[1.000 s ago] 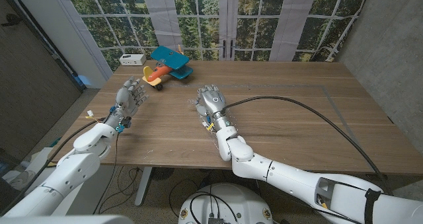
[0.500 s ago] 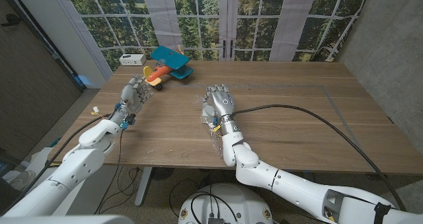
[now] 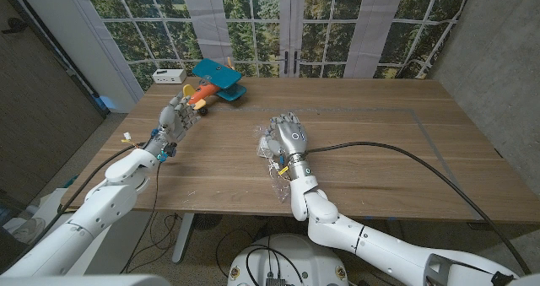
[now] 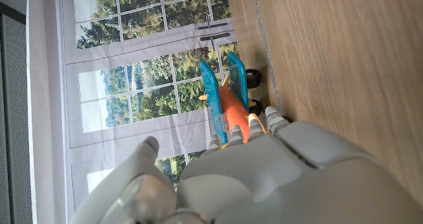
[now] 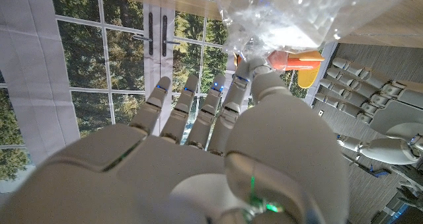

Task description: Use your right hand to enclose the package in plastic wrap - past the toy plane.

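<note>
The right hand (image 3: pixel 288 139) stood mid-table with its fingers extended and close together, pressed against a crinkled package in plastic wrap (image 3: pixel 268 145) at its left side, apparently to steady or grip it for a push; whether it truly pinched the wrap I could not tell. The toy plane (image 3: pixel 213 87) sat at the far left. The left hand (image 3: pixel 174 121) waited just near of the plane, fingers spread, holding nothing.

A clear, crinkled plastic wrap (image 3: pixel 272 155) hangs at the right hand, nearer the robot than the toy plane (image 3: pixel 214 83) and well apart from it. The blue-winged, orange-bodied plane stands upright near the table's far edge.
</note>
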Available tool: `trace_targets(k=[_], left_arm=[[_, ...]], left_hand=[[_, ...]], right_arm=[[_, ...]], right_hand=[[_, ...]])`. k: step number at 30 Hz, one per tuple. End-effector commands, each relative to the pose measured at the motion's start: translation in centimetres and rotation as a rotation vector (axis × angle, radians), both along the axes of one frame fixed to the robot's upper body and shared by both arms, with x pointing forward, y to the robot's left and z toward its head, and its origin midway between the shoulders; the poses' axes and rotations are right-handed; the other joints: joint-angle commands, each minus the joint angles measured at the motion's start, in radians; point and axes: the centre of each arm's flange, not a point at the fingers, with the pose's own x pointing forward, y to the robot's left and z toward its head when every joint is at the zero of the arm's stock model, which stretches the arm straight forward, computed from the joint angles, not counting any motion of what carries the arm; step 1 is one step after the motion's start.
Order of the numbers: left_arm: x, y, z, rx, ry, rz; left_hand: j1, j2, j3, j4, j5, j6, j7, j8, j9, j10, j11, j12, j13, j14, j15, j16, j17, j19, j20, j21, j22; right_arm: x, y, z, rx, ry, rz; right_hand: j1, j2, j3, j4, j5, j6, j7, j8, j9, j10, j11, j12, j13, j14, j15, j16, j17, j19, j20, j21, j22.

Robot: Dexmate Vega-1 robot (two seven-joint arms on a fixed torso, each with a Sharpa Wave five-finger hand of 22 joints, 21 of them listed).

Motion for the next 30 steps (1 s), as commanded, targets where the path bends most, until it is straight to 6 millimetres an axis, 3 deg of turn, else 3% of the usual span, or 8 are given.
trace_targets(k=[1, 5, 6, 10, 19, 22, 25, 30], left_arm=[[-0.1, 0.2, -0.1, -0.006, -0.001, 0.003], [-0.2, 0.4, -0.4, -0.012, 0.001, 0.007], [-0.2, 0.4, -0.4, -0.014, 0.000, 0.008], [-0.3, 0.5, -0.4, -0.016, -0.003, 0.009], [-0.4, 0.7, -0.6, -0.029, -0.003, 0.014], [-0.4, 0.7, -0.7, -0.037, -0.003, 0.011], [-0.4, 0.8, -0.9, -0.043, -0.003, 0.013], [-0.4, 0.9, -1.2, -0.053, -0.004, 0.012]], left_hand=[[0.006, 0.001, 0.004, -0.008, 0.000, -0.080, -0.004, 0.004, 0.002, -0.036, -0.003, 0.000, 0.002, 0.004, 0.005, 0.002, 0.003, 0.004, 0.001, 0.002, 0.005], [0.006, 0.001, 0.004, -0.008, 0.000, -0.080, -0.004, 0.005, 0.002, -0.036, -0.002, 0.000, 0.002, 0.005, 0.004, 0.003, 0.003, 0.004, 0.001, 0.002, 0.005], [0.006, 0.001, 0.004, -0.008, 0.000, -0.080, -0.004, 0.004, 0.002, -0.036, -0.002, 0.000, 0.002, 0.005, 0.004, 0.003, 0.002, 0.004, 0.001, 0.002, 0.005], [0.006, 0.001, 0.004, -0.008, 0.000, -0.080, -0.004, 0.004, 0.002, -0.035, -0.002, 0.000, 0.002, 0.006, 0.004, 0.003, 0.002, 0.004, 0.001, 0.002, 0.005], [0.007, 0.001, 0.004, -0.009, 0.000, -0.081, -0.004, 0.004, 0.002, -0.036, -0.004, 0.000, 0.002, 0.006, 0.004, 0.002, 0.002, 0.004, 0.001, 0.002, 0.005], [0.007, 0.000, 0.004, -0.009, 0.000, -0.080, -0.005, 0.004, 0.002, -0.035, -0.003, 0.000, 0.002, 0.006, 0.004, 0.002, 0.002, 0.004, 0.001, 0.002, 0.005], [0.007, 0.000, 0.004, -0.009, 0.000, -0.081, -0.004, 0.004, 0.002, -0.036, -0.002, 0.000, 0.002, 0.006, 0.004, 0.002, 0.002, 0.004, 0.001, 0.002, 0.005], [0.007, 0.000, 0.004, -0.010, 0.000, -0.082, -0.004, 0.003, 0.002, -0.035, -0.003, 0.000, 0.002, 0.007, 0.004, 0.002, 0.002, 0.004, 0.001, 0.002, 0.005]], right_arm=[[-0.1, -0.2, -0.1, -0.028, 0.067, -0.028], [-0.1, 0.0, 0.2, -0.032, 0.083, -0.038], [-0.1, 0.1, 0.2, -0.035, 0.082, -0.036], [0.0, 0.5, 0.5, -0.059, 0.081, -0.028], [0.0, 1.5, 1.4, -0.163, 0.109, 0.015], [-0.1, 2.0, 2.0, -0.220, 0.091, 0.027], [-0.5, 2.4, 2.6, -0.260, 0.070, 0.030], [-1.2, 3.4, 3.9, -0.320, 0.059, 0.000]], right_hand=[[-0.083, -0.038, -0.023, 0.028, 0.001, -0.147, -0.022, -0.064, 0.001, -0.084, 0.015, -0.044, 0.009, -0.032, -0.092, -0.022, 0.013, -0.011, 0.019, -0.011, 0.001], [-0.177, -0.089, -0.067, 0.046, 0.020, -0.409, -0.030, -0.148, 0.008, -0.231, 0.041, -0.081, 0.024, -0.066, -0.071, -0.038, 0.031, -0.037, 0.032, -0.013, 0.003], [-0.190, -0.096, -0.075, 0.049, 0.022, -0.438, -0.029, -0.155, 0.011, -0.258, 0.044, -0.084, 0.025, -0.072, -0.068, -0.040, 0.033, -0.042, 0.037, -0.014, 0.003], [-0.208, -0.100, -0.087, 0.044, 0.035, -0.646, -0.015, -0.230, 0.012, -0.360, 0.064, -0.080, 0.033, -0.105, -0.064, -0.052, 0.041, -0.058, 0.043, -0.015, 0.003], [-0.224, -0.107, -0.100, 0.044, 0.042, -0.698, -0.021, -0.257, 0.003, -0.422, 0.074, -0.082, 0.035, -0.170, -0.034, -0.078, 0.042, -0.082, 0.059, -0.020, 0.003], [-0.199, -0.101, -0.089, 0.029, 0.048, -0.699, -0.032, -0.260, 0.001, -0.440, 0.074, -0.081, 0.034, -0.183, -0.028, -0.085, 0.039, -0.085, 0.060, -0.019, 0.003], [-0.144, -0.085, -0.063, -0.002, 0.058, -0.699, -0.075, -0.264, -0.005, -0.473, 0.065, -0.078, 0.032, -0.211, -0.023, -0.101, 0.032, -0.094, 0.066, -0.019, 0.002], [-0.128, -0.079, -0.052, -0.010, 0.060, -0.703, -0.121, -0.266, -0.008, -0.512, 0.057, -0.081, 0.030, -0.243, -0.006, -0.114, 0.031, -0.115, 0.073, -0.024, 0.001]])
